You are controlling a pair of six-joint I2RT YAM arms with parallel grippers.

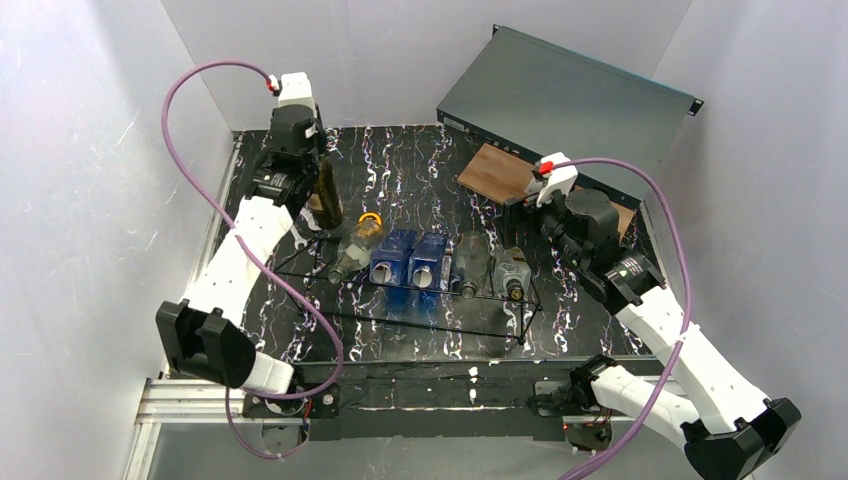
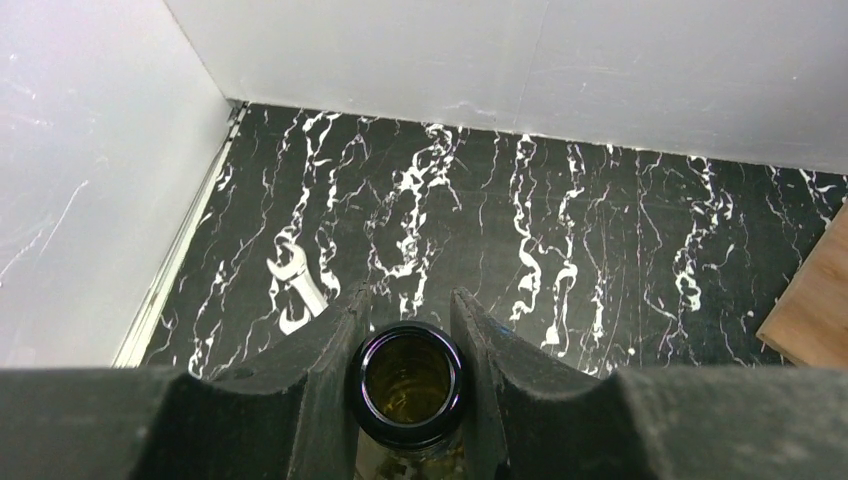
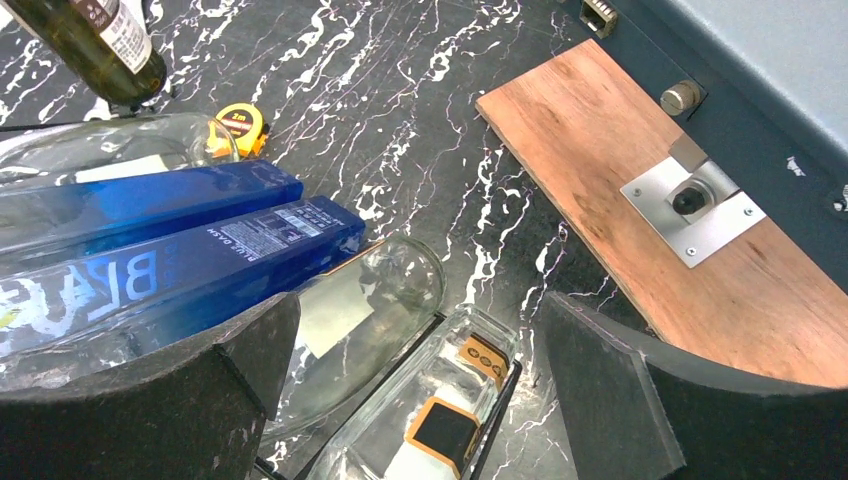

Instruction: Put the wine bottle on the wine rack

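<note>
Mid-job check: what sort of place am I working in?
Probably a lab robot test cell, not a home: plain white panel walls box in a black marble-patterned tabletop, an aluminium rail frame edges it, and a dark rack-mount equipment case sits at the back.

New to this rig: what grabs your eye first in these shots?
The left gripper is shut on the neck of a dark wine bottle, behind the left end of the wine rack. The rack sits mid-table, already carrying five bottles lying down, including two blue bottles. The right gripper hangs open over the rack's right end.
</note>
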